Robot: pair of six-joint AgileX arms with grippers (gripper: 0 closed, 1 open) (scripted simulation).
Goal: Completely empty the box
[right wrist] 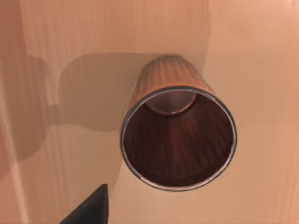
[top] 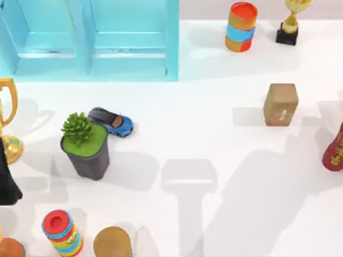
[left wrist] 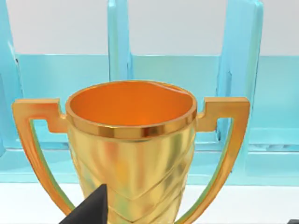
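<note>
The turquoise box with open compartments stands at the table's back left; nothing shows inside them. My left arm is at the left edge, just in front of a gold trophy. In the left wrist view the trophy stands upright right before my left gripper, which is open, one dark fingertip low in front of the cup. The box rises behind it. My right gripper looks down into a brown wooden cup; one fingertip shows beside it, open.
A potted succulent and a blue toy car sit left of centre. A brown carton, a striped can, a second trophy and a red object are on the right. Another striped can and a brown cylinder stand in front.
</note>
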